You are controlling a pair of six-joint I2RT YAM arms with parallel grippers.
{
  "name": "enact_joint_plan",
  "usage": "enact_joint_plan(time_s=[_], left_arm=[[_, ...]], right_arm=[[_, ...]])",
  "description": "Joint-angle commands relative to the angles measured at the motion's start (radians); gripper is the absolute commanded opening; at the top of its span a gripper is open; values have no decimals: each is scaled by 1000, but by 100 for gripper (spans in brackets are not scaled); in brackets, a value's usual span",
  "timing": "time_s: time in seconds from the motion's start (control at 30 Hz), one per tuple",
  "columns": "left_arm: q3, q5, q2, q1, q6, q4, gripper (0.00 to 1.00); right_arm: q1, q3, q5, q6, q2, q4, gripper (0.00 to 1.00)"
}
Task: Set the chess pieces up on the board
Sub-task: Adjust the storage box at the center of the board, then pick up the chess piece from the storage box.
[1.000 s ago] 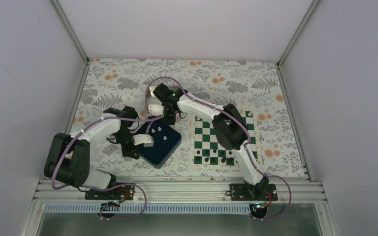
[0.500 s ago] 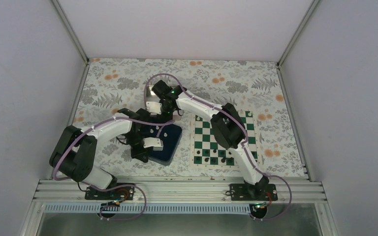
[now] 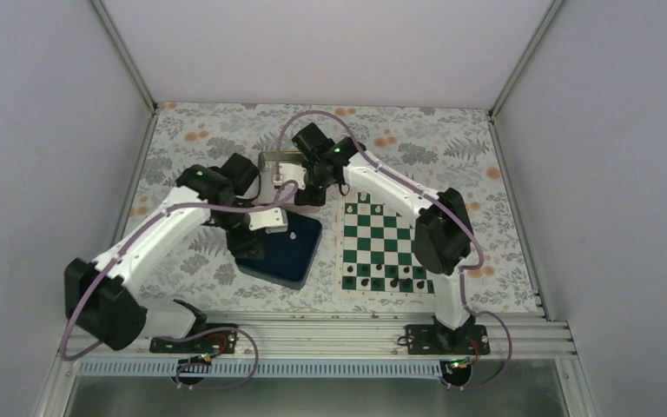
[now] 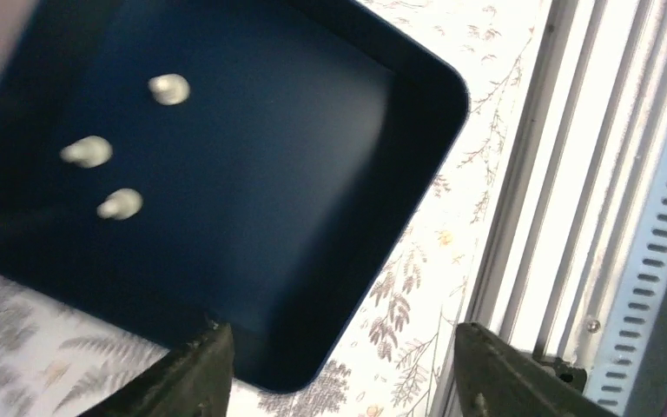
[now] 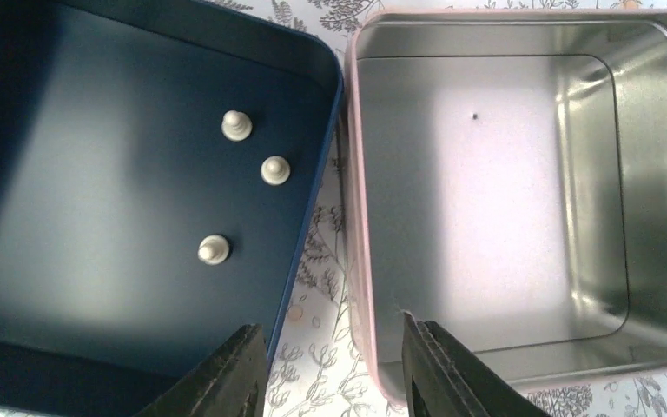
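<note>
Pale pieces (image 5: pixel 237 125) sit in a blue tray (image 5: pixel 95 261) at the board's (image 3: pixel 378 243) nine o'clock; both jaws hover spread, empty, likely for picking.

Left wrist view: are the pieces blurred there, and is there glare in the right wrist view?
Left wrist: yes, the three pieces in the tray are smeared. Right wrist: pieces sharp, but the tin has a bright patch on its floor.

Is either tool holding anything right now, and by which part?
Nothing is held. The left tool and right tool are open and empty; three pale chess pieces sit loose in the blue tray.
</note>
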Motion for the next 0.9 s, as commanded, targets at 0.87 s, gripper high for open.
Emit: enact_joint_plan(time_s=[0.87], left_arm=[[-48, -516, 39, 477, -176, 857, 100]], right_arm=[[131, -76, 30, -108, 115, -46, 48]])
